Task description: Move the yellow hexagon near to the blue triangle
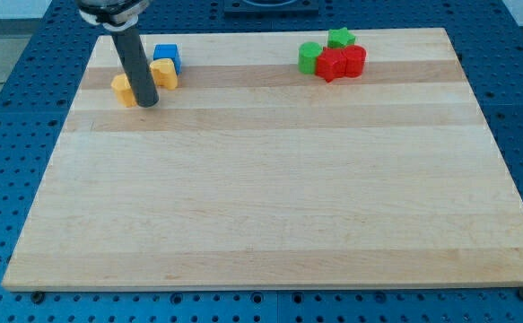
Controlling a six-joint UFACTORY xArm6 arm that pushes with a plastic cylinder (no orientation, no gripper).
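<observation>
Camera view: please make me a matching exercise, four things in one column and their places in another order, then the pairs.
1 blue block
2 green star-shaped block
3 my tip
4 wooden board

A at the view's top right, behind the red blocks
B under all the blocks
C behind a yellow block
D between two yellow blocks, slightly in front

Pairs: 1-C, 2-A, 3-D, 4-B

My tip [148,105] rests upright on the board.
</observation>
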